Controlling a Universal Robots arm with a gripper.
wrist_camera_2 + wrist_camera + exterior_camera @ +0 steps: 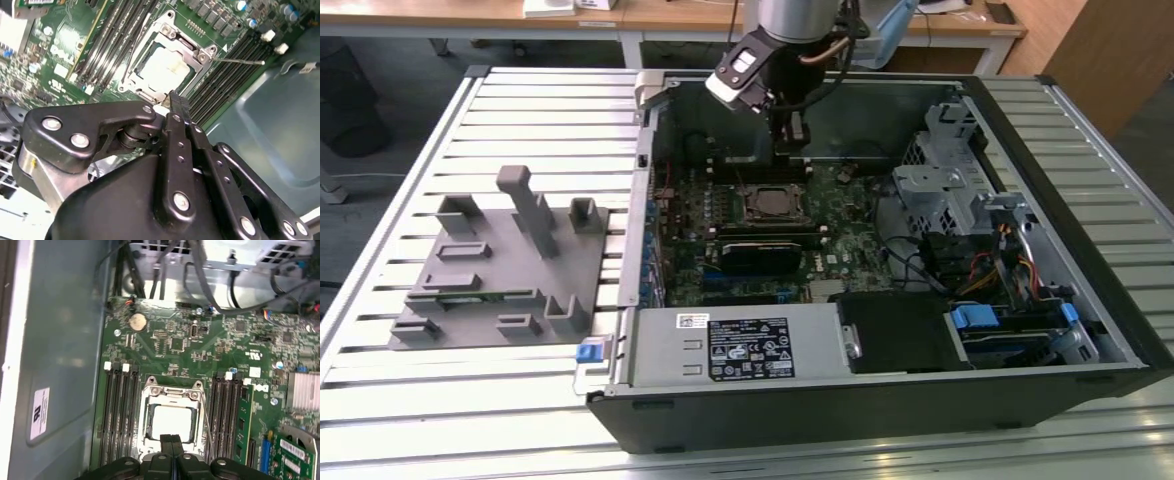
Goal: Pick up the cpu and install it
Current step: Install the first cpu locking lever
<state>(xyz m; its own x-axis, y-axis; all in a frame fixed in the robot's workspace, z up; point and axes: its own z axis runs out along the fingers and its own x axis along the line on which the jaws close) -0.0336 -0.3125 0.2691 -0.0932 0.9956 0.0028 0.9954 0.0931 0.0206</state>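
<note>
End effector (171,440) has its fingers pressed together and pinches nothing. In both wrist views its tips sit over one edge of the cpu (171,421); I can't tell whether they touch it. The cpu lies flat in the socket (148,407) on the motherboard (175,347), shiny top up and metal frame around it. A thin wire lever (240,60) sticks out beside the socket. Black memory slots (120,415) flank the socket on both sides, and a green memory stick (246,422) stands in one of them. In the exterior view the arm reaches down into the open computer case (881,425), which sits on the slatted worktop (400,180). A grey fixture (500,270) lies to the exterior view's left of the case.
</note>
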